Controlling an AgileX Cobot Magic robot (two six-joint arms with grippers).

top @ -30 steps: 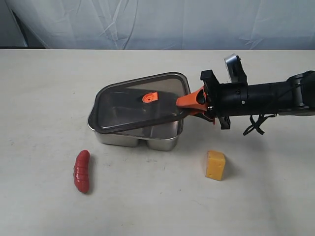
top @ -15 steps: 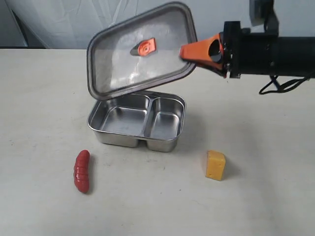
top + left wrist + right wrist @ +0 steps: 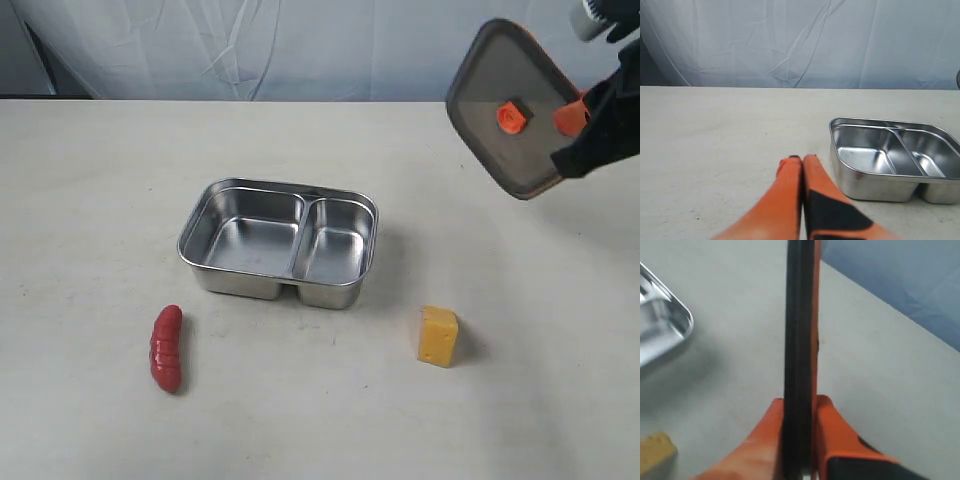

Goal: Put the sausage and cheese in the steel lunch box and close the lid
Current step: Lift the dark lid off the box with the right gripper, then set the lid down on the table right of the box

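- Lid (image 3: 510,115) has come off the steel lunch box (image 3: 250,283) — your right gripper (image 3: 799,407) has swung it up toward 2 o'clock, jaws clenched on its edge.
- Both compartments are open for loading; the sausage (image 3: 166,348) waits at 7 o'clock and the cheese (image 3: 438,336) at 4, both on the tabletop (image 3: 90,200).
- Your left gripper (image 3: 802,162) has its jaws pressed together, empty — free to load.

The cream table (image 3: 90,180) carries the open steel lunch box (image 3: 240,283) near its middle. The red sausage (image 3: 166,348) lies apart at lower left, the yellow cheese (image 3: 438,336) at lower right.

Bright even light, soft shadows, fingers (image 3: 762,440) blurred
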